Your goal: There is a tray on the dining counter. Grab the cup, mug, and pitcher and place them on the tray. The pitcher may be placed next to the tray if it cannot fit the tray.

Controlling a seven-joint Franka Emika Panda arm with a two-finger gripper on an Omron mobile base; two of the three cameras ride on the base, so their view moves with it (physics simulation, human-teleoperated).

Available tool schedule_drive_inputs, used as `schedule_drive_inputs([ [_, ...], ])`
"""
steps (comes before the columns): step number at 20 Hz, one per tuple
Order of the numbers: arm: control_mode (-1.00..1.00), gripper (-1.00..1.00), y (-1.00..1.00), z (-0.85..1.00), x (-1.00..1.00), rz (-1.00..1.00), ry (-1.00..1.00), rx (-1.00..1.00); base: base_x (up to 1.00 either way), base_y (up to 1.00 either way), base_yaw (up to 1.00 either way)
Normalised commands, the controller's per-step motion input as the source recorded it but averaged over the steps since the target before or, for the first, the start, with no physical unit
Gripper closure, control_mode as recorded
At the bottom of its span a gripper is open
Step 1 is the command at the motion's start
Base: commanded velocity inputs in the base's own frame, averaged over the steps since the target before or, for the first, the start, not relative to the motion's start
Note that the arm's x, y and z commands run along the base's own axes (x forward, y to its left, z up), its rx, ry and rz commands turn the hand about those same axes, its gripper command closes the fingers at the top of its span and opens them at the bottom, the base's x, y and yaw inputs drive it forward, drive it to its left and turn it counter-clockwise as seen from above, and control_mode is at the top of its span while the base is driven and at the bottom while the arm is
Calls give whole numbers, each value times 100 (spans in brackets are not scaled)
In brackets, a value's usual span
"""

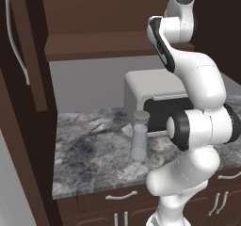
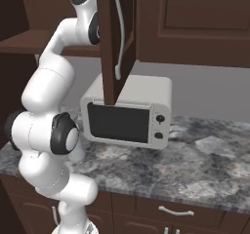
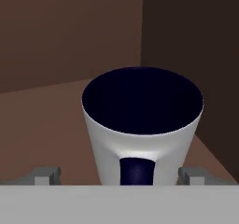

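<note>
White mug (image 3: pixel 142 125) on brown cabinet shelf (image 3: pixel 42 125), dead ahead between spread fingertips (image 3: pixel 46 175) of hand (image 3: pixel 119 176): advance level, clamp on body, avoid handle side, then lift clear.

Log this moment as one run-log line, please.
phase: reaching for mug in cabinet | pincer: open, straddling mug | pitcher: on microwave counter

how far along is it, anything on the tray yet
No item looks delivered. The pitcher stands on the marbled counter beside the microwave. In hand: the gripper is open, its fingertips flanking the mug on a brown cabinet shelf, not yet gripping. Left: grasp and carry the mug, then the pitcher and cup.
</note>
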Motion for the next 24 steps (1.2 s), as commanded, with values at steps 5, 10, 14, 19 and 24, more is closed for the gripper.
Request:
schedule_drive_inputs([
  [5, -100, -100, -5, 1, 3, 0, 0, 0, 0, 0, 0],
  [10, -100, -100, 0, 0, 0, 0, 0, 0, 0, 0, 0],
  [14, -100, -100, -2, 0, 0, 0, 0, 0, 0, 0, 0],
  [19, -100, 100, -1, 0, 0, 0, 0, 0, 0, 0, 0],
  [24, -100, 100, 0, 0, 0, 0, 0, 0, 0, 0, 0],
])
